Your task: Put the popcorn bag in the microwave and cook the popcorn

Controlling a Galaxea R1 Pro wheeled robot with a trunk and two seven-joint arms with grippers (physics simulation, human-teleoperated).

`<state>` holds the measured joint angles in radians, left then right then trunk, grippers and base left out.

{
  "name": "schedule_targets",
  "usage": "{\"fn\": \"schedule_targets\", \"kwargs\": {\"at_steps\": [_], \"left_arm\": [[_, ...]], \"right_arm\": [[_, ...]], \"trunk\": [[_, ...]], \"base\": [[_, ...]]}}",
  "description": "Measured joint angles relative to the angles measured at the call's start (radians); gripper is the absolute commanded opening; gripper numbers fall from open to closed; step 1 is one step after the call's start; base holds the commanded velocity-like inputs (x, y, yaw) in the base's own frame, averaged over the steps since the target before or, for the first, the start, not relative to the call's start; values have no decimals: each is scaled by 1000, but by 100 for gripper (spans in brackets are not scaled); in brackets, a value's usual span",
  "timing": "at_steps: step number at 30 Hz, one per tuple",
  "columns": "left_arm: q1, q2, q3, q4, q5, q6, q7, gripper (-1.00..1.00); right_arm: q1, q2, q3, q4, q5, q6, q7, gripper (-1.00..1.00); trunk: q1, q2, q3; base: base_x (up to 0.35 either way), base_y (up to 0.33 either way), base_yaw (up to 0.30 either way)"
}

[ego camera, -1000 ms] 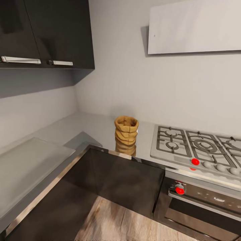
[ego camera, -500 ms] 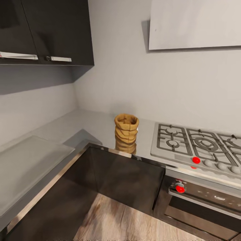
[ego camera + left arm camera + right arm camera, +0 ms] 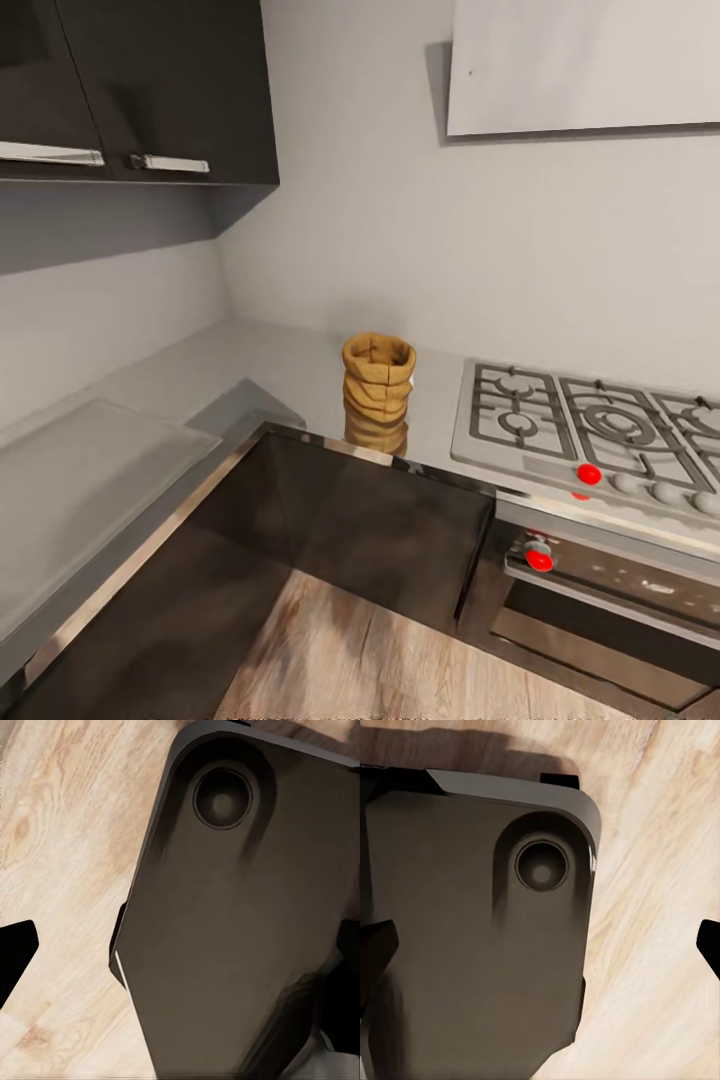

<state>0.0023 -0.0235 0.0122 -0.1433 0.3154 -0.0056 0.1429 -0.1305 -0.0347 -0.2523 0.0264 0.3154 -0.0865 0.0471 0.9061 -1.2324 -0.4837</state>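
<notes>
The popcorn bag (image 3: 378,392) is standing upright on the grey tabletop (image 3: 270,365), near the front edge and just left of the gas hob (image 3: 590,435). Both wrist cams look down at the robot's dark base (image 3: 232,915) over wood floor (image 3: 660,870). Left tool (image 3: 180,952) and right tool (image 3: 540,945) fingertips sit wide apart, gripping nothing, nowhere near the bag. No readable writing anywhere.

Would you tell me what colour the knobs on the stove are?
Two stove knobs are bright red, the others pale grey; the head view shows it best.

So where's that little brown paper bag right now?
In the head view, the popcorn bag stands upright on the grey countertop near its front edge, just left of the gas hob, to the right of the dark wall cabinets.
</notes>
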Motion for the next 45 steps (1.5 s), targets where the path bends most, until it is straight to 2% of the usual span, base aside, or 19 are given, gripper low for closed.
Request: {"fn": "schedule_targets", "kwargs": {"at_steps": [14,26,45], "left_arm": [[0,-1,-2,2,-2,0,0,100],[0,-1,-2,4,-2,0,0,100],[0,1,-1,1,-1,0,-2,100]], "right_arm": [[0,-1,0,0,0,-4,-1,100],[0,-2,-1,0,-1,-8,-2,100],[0,1,2,-3,5,-8,-7,100]], "trunk": [[0,0,-21],[0,0,-21],[0,0,-22]], "base": [[0,0,0],[0,0,-123],[0,0,-5]]}}
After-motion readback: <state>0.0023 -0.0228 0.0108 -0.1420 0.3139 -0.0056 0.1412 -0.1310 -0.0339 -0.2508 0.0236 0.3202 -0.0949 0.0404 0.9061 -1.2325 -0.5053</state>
